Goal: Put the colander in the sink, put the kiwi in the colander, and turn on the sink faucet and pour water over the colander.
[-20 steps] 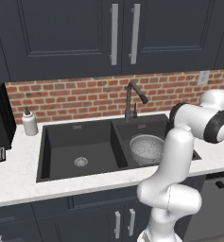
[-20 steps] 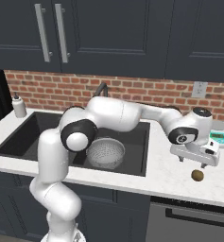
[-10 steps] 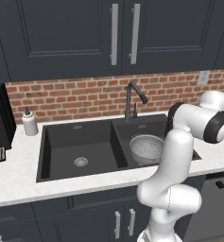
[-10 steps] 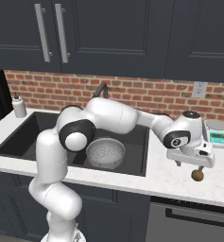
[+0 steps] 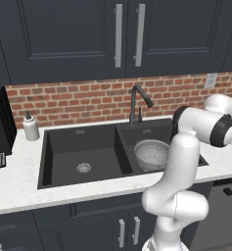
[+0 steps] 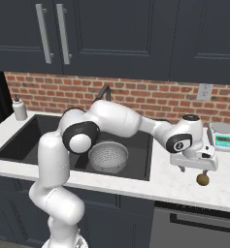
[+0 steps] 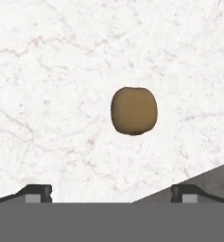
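Brown and matte, the kiwi (image 7: 133, 111) is a small rounded oval with a faintly speckled skin, lying alone on the white marbled desk (image 7: 61, 71) to the right of the sink (image 6: 29, 140). In the hand view it sits ahead of the two dark fingertips (image 7: 35, 191), which stand wide apart at the lower edge with nothing between them: the pincer (image 6: 193, 169) is released and empty. In the right base view the pincer hangs just above the kiwi (image 6: 202, 179), near the front edge of the desk, with a small kitchen scale (image 6: 222, 136) behind it by the brick wall. The colander (image 5: 153, 153), a silvery perforated metal bowl, rests upright in the right basin of the matte black sink (image 5: 83, 147). The dark gooseneck sink faucet (image 5: 136, 102) rises behind the divider between the two basins. A white soap bottle (image 5: 30, 128) stands on the desk left of the sink.
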